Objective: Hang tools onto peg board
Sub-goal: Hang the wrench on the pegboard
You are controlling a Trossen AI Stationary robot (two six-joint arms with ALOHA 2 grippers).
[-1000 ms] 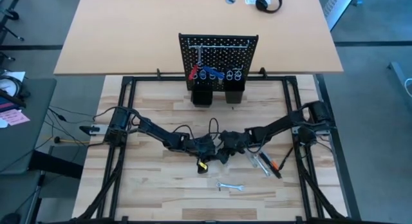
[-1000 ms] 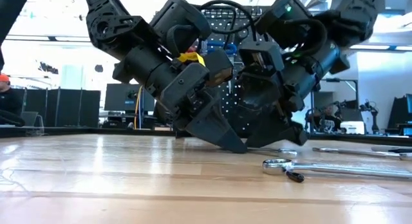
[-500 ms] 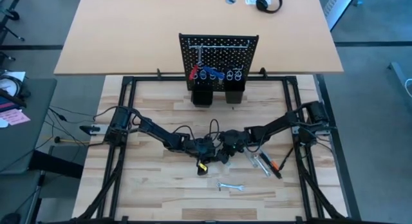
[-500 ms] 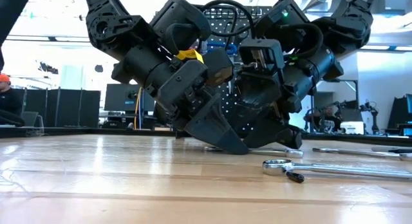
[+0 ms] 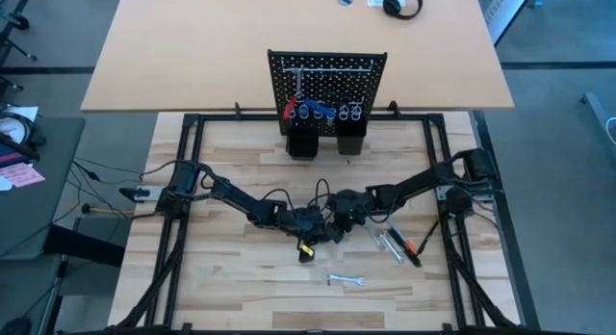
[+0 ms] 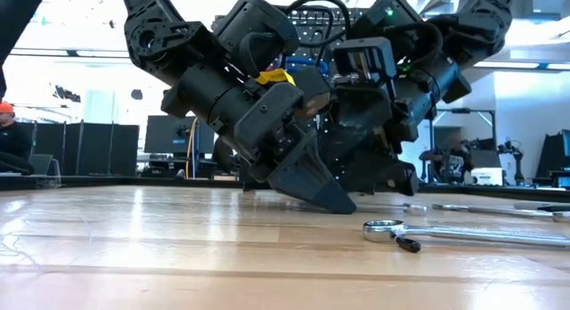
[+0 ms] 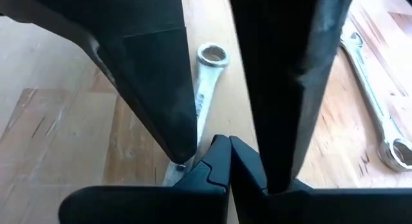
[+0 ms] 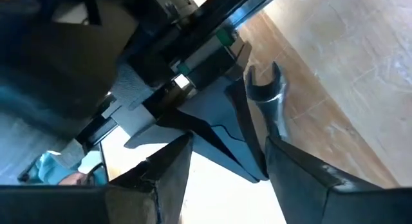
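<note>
The left claw (image 5: pixel 310 229) is shut on nothing beside a silver wrench (image 7: pixel 205 98) at mid-worktop (image 5: pixel 221 277), and the right claw (image 5: pixel 337 229) stands part open around the left claw's fingertips. The peg board (image 5: pixel 327 80) stands upright at the far edge.

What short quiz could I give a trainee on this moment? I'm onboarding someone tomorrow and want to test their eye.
1. True or false: the left gripper is open and holds nothing.
2. Where do the right gripper's fingers stand?
A. Shut on the scissors
B. Apart, on either side of the left gripper's fingertips
C. At a hook on the peg board
3. How many black cups stand at the peg board's base?

Key
1. False: it is shut, but holds nothing.
2. B
3. Two
</note>
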